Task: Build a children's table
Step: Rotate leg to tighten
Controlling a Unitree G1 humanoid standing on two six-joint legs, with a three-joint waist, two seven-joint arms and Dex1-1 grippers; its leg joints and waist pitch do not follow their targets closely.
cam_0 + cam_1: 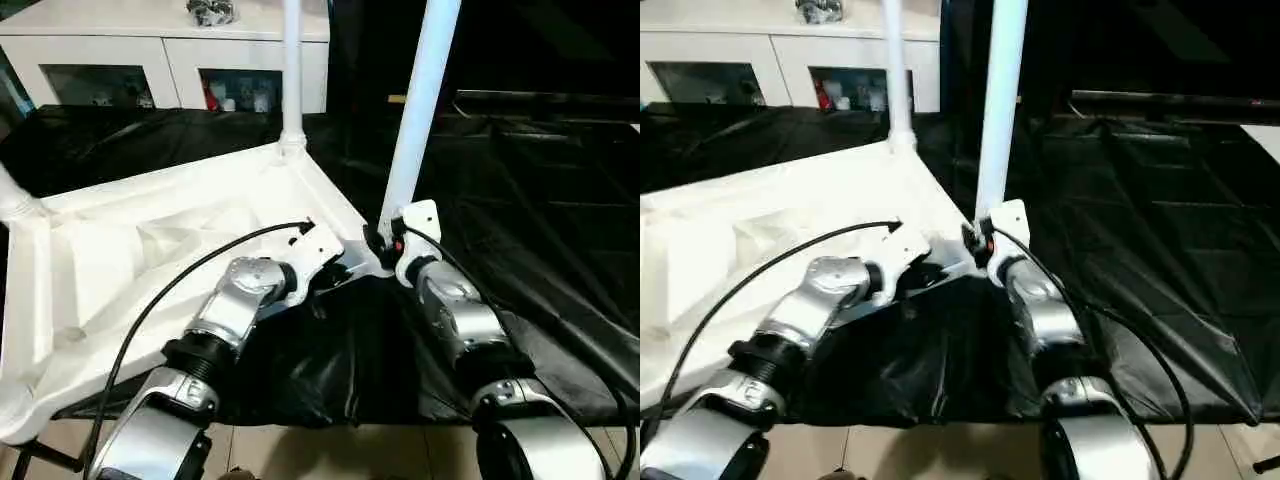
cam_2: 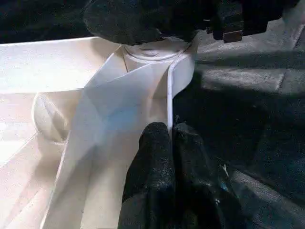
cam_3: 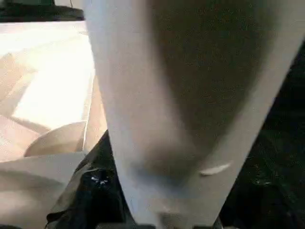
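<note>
The children's table lies upside down on a black cloth, its ribbed white underside (image 1: 150,250) facing up. One white leg (image 1: 291,70) stands upright in the far corner. A second leg (image 1: 420,110) rises from the near right corner socket (image 2: 157,52). My right gripper (image 1: 385,240) is shut on this leg's base, and the leg (image 3: 190,95) looms close in the right wrist view. My left gripper (image 2: 170,138) is shut, its tips pinching the thin rim (image 2: 169,95) just beside that socket. At the left edge another leg's base (image 1: 15,200) stands in its corner.
A white cabinet (image 1: 160,50) with glass doors stands behind the table. The black cloth (image 1: 520,200) spreads to the right, wrinkled near my forearms. Tiled floor (image 1: 330,450) shows along the near edge. A dark bar (image 1: 540,100) runs across the back right.
</note>
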